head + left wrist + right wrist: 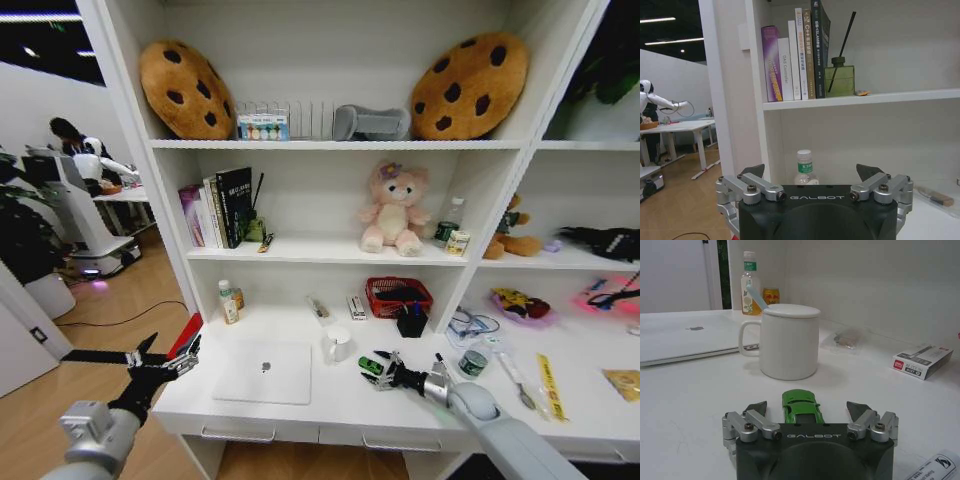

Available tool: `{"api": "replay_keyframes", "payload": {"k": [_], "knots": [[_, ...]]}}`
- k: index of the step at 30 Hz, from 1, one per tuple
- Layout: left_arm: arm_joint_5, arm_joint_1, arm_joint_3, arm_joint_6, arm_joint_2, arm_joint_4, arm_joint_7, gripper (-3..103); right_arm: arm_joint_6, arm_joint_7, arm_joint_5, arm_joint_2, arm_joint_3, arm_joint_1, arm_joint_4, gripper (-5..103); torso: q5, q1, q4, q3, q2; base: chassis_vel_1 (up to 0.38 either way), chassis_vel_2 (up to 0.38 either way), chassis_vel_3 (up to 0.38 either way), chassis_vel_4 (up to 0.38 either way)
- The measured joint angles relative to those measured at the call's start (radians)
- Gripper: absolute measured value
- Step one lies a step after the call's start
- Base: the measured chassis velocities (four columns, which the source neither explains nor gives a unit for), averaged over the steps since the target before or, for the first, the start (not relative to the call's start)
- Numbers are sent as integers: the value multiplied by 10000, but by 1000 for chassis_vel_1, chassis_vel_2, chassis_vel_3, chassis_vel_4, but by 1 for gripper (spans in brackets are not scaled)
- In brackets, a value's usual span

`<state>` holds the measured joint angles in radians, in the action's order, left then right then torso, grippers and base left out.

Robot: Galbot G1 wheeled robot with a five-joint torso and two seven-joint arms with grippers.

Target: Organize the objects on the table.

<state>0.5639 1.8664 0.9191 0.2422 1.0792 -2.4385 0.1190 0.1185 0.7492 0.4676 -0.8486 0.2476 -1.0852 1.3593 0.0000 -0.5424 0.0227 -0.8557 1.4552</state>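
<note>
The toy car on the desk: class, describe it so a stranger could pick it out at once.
Start at the long white table under the shelves and find the closed silver laptop. To its right stands a white mug, and just beyond that the toy car lies between the open fingers of the right gripper. It is the one tiny bright green thing there.

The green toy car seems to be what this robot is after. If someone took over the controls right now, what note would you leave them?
Right gripper: jaws open, low on the table, either side of the car; not closed yet.
Left gripper: jaws open, empty, hanging off the table's left end.
Laptop lies shut at front left, mug just beyond the car, can to the right.
Done: nothing visibly tidied.
Left: grasp the car, then the remaining clutter.
</note>
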Motion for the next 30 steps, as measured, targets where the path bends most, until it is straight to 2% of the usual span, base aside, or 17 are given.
{"api": "replay_keyframes", "payload": {"k": [2,3,4,6,7,10,11,12,14,24,26,30], "knots": [[0,0,0,0,1,0,0,100,56,20,11,-8,-7,43,-90,77,-1,0,0,0,1,0,0,0,0],[0,0,0,0,1,0,0,100,56,20,11,-8,-7,43,-90,77,-1,0,0,0,1,0,0,0,0],[0,0,0,0,0,0,0,100,90,30,12,-13,-6,53,-127,71,0,0,0,0,0,0,0,0,0],[0,0,0,0,0,0,0,100,123,38,5,-17,-6,55,-147,71,-1,0,0,0,1,0,0,0,0],[0,0,0,0,0,0,0,100,168,78,-10,-18,-1,30,-145,60,-1,0,0,0,1,0,0,0,0],[0,0,0,0,0,0,0,100,175,128,-24,-18,6,10,-127,60,-1,2,0,0,2,0,0,0,0],[0,0,0,0,0,0,0,100,176,146,-34,-18,13,4,-127,44,-1,2,0,1,2,0,0,0,0],[0,0,0,0,0,0,0,100,176,146,-34,-18,13,4,-127,44,-1,2,0,1,2,0,0,0,0],[0,0,0,0,0,1,0,100,178,153,-51,-18,20,-7,-125,36,-1,2,0,1,1,0,0,0,0],[0,0,0,0,1,1,0,100,139,129,93,63,354,-235,228,36,3,1,-1,0,1,0,0,0,0],[0,1,0,0,0,1,0,100,90,103,379,322,1044,-690,826,36,2,1,-1,0,0,0,0,0,0],[0,0,0,-1,0,0,0,100,83,133,657,626,1690,-1220,1375,36,-1,1,0,0,1,0,0,0,0]]}}
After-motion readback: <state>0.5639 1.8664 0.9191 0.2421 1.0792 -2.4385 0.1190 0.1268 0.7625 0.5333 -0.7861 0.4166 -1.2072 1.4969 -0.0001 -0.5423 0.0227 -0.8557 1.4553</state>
